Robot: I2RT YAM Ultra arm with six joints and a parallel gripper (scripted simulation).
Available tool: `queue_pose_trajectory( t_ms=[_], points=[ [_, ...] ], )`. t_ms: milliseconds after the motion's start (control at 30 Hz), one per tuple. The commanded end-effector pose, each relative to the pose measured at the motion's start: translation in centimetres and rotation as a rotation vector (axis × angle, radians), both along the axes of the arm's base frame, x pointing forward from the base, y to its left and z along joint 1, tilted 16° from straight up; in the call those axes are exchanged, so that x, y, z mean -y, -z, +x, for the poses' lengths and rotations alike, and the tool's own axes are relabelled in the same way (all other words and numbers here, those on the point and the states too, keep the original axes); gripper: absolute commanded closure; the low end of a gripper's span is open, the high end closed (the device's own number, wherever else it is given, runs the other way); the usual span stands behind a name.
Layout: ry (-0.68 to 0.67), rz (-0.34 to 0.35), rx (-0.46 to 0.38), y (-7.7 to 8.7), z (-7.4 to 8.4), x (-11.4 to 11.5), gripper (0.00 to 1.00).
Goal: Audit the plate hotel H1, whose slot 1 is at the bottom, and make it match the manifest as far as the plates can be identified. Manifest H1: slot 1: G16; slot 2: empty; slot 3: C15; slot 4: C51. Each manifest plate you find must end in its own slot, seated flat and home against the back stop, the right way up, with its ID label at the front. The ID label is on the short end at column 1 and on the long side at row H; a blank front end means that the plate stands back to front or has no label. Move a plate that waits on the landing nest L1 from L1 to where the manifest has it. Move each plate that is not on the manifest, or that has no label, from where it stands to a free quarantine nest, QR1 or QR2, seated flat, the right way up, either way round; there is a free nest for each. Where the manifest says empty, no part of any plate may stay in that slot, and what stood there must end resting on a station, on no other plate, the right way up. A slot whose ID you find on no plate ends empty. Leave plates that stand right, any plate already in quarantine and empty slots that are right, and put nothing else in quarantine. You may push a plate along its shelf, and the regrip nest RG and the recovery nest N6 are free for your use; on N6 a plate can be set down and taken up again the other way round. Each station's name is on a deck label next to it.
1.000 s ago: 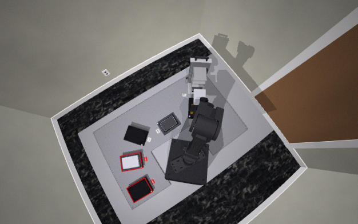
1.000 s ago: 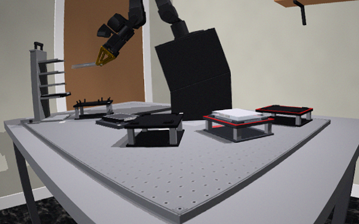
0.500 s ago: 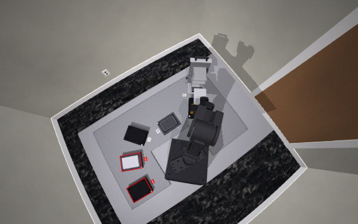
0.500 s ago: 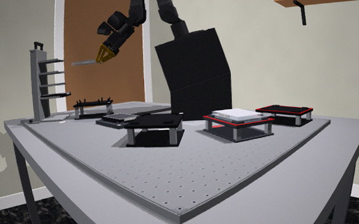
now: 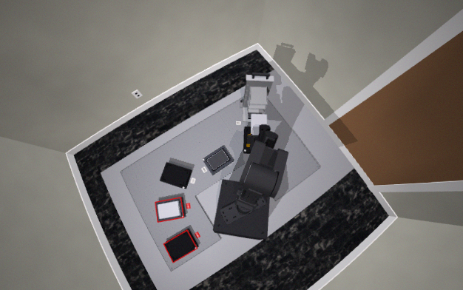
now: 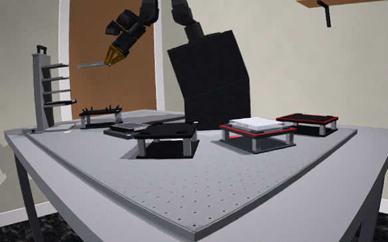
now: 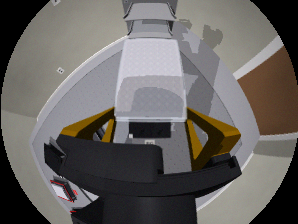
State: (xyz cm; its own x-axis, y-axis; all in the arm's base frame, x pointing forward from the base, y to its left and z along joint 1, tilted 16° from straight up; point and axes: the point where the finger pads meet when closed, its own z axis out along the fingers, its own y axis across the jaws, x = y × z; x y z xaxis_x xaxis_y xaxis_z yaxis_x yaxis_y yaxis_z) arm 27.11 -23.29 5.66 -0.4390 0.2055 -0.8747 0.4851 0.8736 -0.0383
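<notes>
Pale grey and held level, a plate [image 5: 259, 120] sits in the gripper [image 5: 252, 137] just short of the plate hotel [image 5: 259, 78], which stands at 12 o'clock from it in the top view; the fingers are spread wide on the plate's sides. At 8 o'clock from the arm lie a low tray [image 5: 219, 160], a black nest [image 5: 176, 174] and two red-edged nests – the nearer one [image 5: 159, 214] bearing a white plate [image 5: 169, 209], the far one [image 5: 181, 245] bare. From the exterior view the plate [image 6: 91, 65] hangs in the air at 3 o'clock from the hotel's [image 6: 38, 90] top shelf, clear of it; the bottom shelf carries a dark plate [image 6: 60, 103]. Through the wrist camera the plate [image 7: 148, 79] stretches toward 12 o'clock between the yellow fingers – the hotel [image 7: 149, 2] is beyond its far end.
</notes>
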Motion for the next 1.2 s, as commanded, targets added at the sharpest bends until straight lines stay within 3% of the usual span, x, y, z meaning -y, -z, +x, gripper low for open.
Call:
queue_pose_trajectory(
  t_ms=[0,1167],
  points=[
    [-0.006,-0.007,0.011,-0.8,0.1,0.0,0.14],
    [-0.007,-0.008,0.011,-3.7,-0.8,-0.6,0.14]
  ],
)
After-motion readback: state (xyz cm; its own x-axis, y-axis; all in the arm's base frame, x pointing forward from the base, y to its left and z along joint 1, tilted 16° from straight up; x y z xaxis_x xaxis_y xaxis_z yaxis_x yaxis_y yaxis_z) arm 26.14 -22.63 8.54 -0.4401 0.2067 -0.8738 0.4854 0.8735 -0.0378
